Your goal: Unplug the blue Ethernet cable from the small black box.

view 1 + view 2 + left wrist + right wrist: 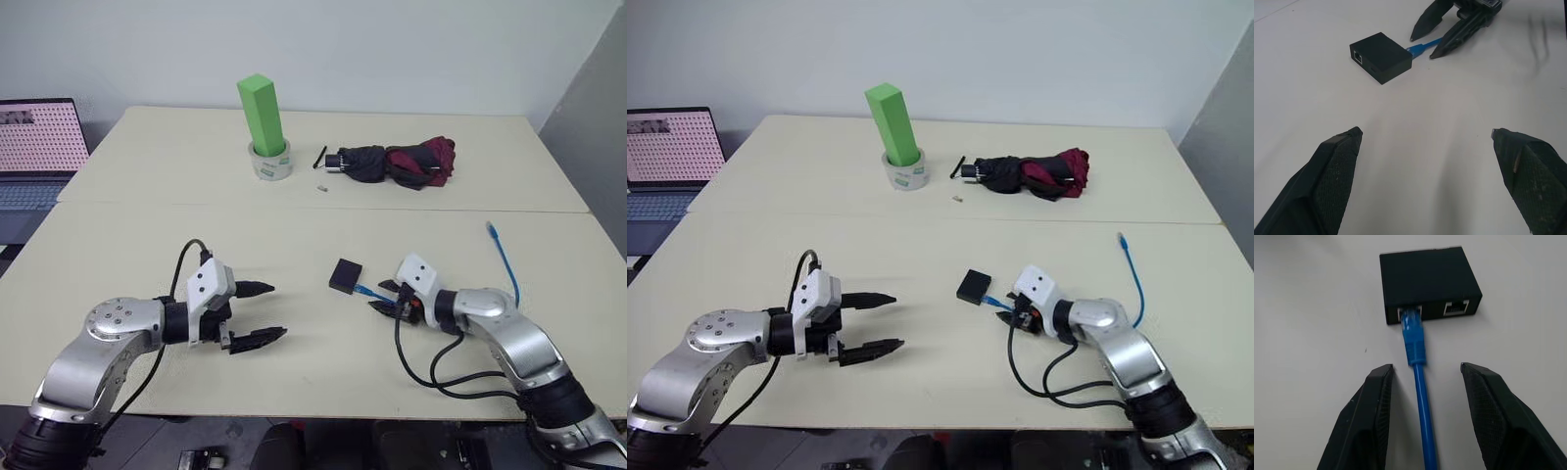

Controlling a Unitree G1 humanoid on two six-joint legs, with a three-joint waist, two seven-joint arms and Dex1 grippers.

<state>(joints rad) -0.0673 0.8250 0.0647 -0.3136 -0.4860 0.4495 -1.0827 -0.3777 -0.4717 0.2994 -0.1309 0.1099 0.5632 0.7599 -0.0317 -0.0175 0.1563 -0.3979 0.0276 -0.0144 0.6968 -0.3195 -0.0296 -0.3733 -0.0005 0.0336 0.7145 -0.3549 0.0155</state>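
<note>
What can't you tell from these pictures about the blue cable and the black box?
- Whether the blue Ethernet cable plug is seated in the small black box or just out: right wrist view, the port's edge hides its tip.
- The cable's middle stretch: head views, the right gripper and arm cover it.
- The small item beside the tape roll: too small.

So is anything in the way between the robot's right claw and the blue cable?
No, nothing visible is. The right gripper stands open with the blue Ethernet cable running between its fingers, untouched. The plug still sits in the small black box just ahead.
</note>
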